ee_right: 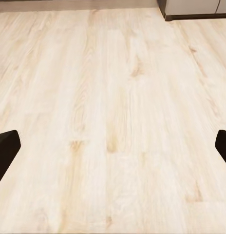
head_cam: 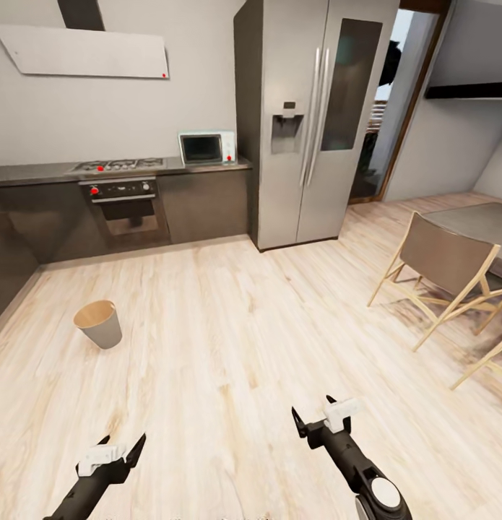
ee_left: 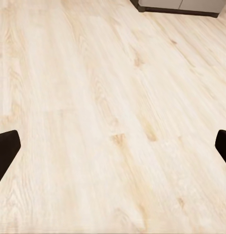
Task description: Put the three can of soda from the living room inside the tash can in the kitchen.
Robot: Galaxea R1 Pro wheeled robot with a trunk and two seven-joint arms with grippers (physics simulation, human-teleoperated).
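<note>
I am in the kitchen. The tash can (head_cam: 99, 323), a grey tapered bin with a brown inside, stands on the pale wood floor at the left, tilted slightly. My left gripper (head_cam: 122, 443) hangs low at the front left, open and empty. My right gripper (head_cam: 313, 414) is low at the front right, also open with nothing in it. In both wrist views the dark fingertips (ee_left: 6, 151) (ee_right: 6, 148) sit wide apart over bare floorboards. No can of soda is in sight.
Dark cabinets with an oven (head_cam: 126, 206), a gas hob and a microwave (head_cam: 206, 147) line the back wall. A steel fridge (head_cam: 312, 115) stands beside a doorway (head_cam: 395, 101). Folding chairs (head_cam: 446, 278) and a table occupy the right side.
</note>
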